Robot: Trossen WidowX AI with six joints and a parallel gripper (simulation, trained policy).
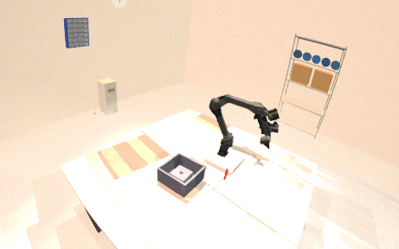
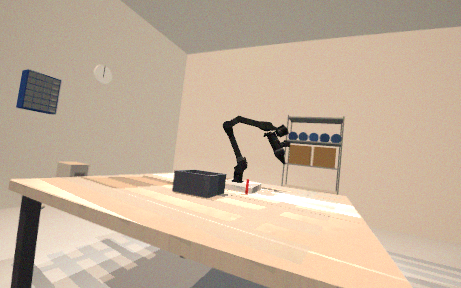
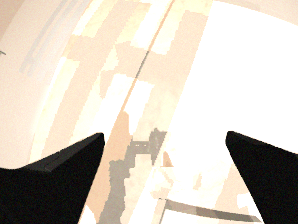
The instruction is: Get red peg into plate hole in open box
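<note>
The red peg [image 1: 226, 174] [image 2: 247, 186] stands upright on the table, just in front of the arm's white base plate and to the right of the box. The dark open box [image 1: 170, 178] [image 2: 199, 184] sits on the table. In the top view the light plate [image 1: 186, 171] shows at its bottom, with a small dark hole. My gripper [image 1: 267, 143] [image 2: 282, 159] [image 3: 167, 138] is open and empty, high above the table, to the right of the peg and well away from it. The peg and box are not in the wrist view.
The arm's white base plate [image 1: 233, 163] lies on the table behind the peg. The table [image 1: 254, 190] [image 2: 274, 232] carries bright light patches and the arm's shadow. A shelf rack with blue round items and brown boxes [image 1: 301, 73] [image 2: 300, 155] stands beyond the table.
</note>
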